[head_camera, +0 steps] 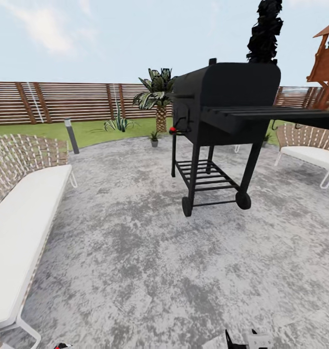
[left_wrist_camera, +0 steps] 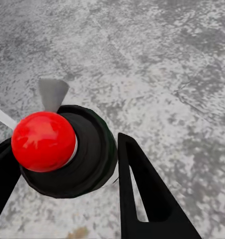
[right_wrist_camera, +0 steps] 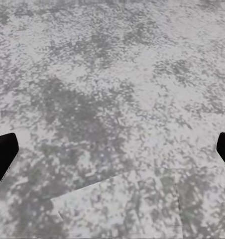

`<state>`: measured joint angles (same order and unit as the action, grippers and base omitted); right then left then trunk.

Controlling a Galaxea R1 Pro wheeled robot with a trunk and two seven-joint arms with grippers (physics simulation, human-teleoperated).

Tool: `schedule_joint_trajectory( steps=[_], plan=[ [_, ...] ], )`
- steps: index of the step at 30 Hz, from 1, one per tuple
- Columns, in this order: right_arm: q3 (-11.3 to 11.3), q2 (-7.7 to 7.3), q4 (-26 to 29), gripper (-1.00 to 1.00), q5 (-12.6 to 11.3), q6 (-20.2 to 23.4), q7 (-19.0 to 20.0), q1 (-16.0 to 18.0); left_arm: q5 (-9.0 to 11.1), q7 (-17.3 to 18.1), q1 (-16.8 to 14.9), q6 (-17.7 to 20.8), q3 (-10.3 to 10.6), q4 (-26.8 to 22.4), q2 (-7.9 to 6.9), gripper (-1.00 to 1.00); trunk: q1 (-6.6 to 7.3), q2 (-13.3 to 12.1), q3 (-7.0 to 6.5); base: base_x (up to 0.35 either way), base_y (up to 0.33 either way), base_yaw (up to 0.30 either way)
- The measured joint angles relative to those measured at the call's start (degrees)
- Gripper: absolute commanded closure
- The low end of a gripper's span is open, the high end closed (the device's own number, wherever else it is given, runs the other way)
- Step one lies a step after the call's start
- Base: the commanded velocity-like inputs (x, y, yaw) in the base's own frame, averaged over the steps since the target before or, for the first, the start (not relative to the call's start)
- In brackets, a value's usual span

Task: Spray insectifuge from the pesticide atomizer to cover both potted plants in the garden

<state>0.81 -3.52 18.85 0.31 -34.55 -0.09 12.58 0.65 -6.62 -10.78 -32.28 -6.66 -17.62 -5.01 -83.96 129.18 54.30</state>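
with the left end effector point(left_wrist_camera: 67, 164) clamped on the atomizer point(left_wrist_camera: 67, 154), a finger point(left_wrist_camera: 142, 194) pressed against either side of its dark round body and its red cap facing the wrist camera, the pick-up looks done and the job is now at the carrying stage. in the head view a sliver of that red shows at the bottom edge, low by the robot's left side. the right end effector point(right_wrist_camera: 112, 149) hangs wide and empty over the patio point(right_wrist_camera: 112, 74), only its two dark tips showing at the frame edges.

further out, a black grill point(head_camera: 222, 106) on wheels stands mid-patio, right on the line ahead. a white-cushioned bench point(head_camera: 24, 213) runs along the left and a chair point(head_camera: 310, 150) sits to the right. beyond the grill's left side, at the patio's edge near the palm point(head_camera: 157, 97), sits a small plant point(head_camera: 154, 137) in a grey pot. a second one may be peeking out behind the grill's right leg, but it is too small to be sure. the fence point(head_camera: 62, 102) closes the lawn behind.

i'd say the next move calls for driving round the grill's left side, stopping near that pot, then raising the left arm with the nozzle aimed at the leaves.
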Motion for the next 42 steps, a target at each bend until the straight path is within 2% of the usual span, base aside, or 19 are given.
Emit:
schedule_joint_trajectory(
  steps=[12, 25, 42],
  plan=[
    [0.0, 0.0, 0.0, -1.0, 0.0, 0.0, 0.0, 0.0, 0.0, 0.0, 0.0, 0.0, 0.0, 0.0, 0.0, 1.0, 0.0, 0.0, 0.0, 0.336, 0.006, 0.001],
    [-0.1, 0.08, 0.1, -1.0, 0.0, 0.0, 0.2, 0.0, 0.0, 0.0, 0.0, 0.0, 0.0, 0.0, 0.05, 1.0, 0.0, 0.0, 0.0, 0.336, 0.11, 0.009],
    [-0.1, 0.09, 0.0, -1.0, 0.0, 0.0, 0.2, 0.0, 0.0, 0.0, 0.0, 0.0, 0.0, 0.0, 0.17, 1.0, 0.0, 0.0, 0.0, 0.232, 0.03, 0.252]
  ],
)
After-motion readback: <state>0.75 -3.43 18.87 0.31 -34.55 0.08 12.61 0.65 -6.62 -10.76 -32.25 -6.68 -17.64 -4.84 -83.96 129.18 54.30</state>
